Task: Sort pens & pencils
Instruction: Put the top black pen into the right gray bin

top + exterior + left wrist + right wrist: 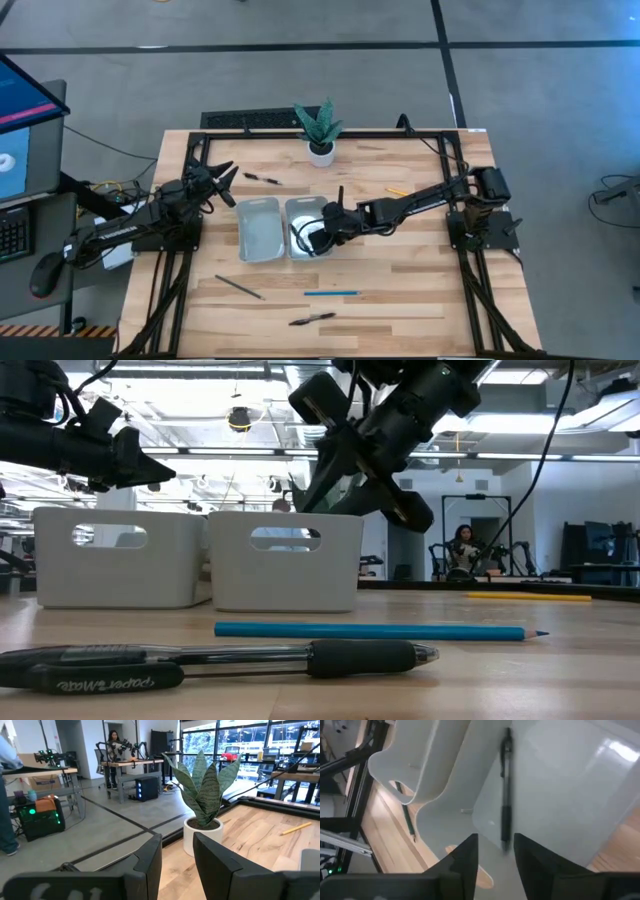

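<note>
Two white trays (259, 230) are sitting side by side mid-tabletop (400, 280). The right tool (322, 228) is hanging over the right-hand tray (298, 212), its fingers parted, and one black pen (506, 800) is lying loose on that tray's floor. Two more pens (263, 179) (312, 319), plus blue (331, 293), yellow (398, 190) and grey pencils (238, 287), are lying scattered on the tabletop. The left tool (222, 182) is waiting near the left edge, fingers slightly apart, gripping nothing.
</note>
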Motion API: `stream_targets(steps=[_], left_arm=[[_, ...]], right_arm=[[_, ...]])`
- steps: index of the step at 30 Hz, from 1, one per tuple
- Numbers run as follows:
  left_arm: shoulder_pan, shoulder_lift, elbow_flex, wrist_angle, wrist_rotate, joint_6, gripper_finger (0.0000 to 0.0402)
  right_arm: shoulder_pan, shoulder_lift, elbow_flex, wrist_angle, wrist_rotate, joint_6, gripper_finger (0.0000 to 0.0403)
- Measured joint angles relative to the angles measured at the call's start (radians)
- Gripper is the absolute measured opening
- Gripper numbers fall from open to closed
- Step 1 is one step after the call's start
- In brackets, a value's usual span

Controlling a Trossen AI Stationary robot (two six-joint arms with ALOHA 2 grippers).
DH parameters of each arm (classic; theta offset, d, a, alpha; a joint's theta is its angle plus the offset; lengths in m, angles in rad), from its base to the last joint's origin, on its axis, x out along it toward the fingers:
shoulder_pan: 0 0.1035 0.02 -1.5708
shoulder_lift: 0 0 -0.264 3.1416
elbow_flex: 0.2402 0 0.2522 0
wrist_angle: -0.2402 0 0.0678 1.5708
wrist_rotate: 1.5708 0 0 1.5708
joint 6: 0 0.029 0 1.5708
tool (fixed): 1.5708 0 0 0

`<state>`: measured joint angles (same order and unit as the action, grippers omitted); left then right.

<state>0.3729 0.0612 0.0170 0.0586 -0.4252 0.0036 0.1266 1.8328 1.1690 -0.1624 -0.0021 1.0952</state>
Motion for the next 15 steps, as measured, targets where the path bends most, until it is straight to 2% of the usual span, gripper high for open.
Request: stream_targets(steps=[5, 10, 15], left_arm=[[0.000, 0.000, 0.000, 0.000, 0.000, 0.000, 0.0103], [0.000, 0.000, 0.000, 0.003, 0.000, -0.001, 0.0103], [0.000, 0.000, -0.001, 0.014, 0.000, -0.076, 0.0103]], right_arm=[[-0.021, -0.048, 0.002, 0.059, 0.000, -0.094, 0.0163], [-0.069, -0.133, 0.000, 0.033, 0.000, -0.240, 0.0167], [-0.141, -0.230, 0.001, -0.023, 0.000, -0.401, 0.0164]])
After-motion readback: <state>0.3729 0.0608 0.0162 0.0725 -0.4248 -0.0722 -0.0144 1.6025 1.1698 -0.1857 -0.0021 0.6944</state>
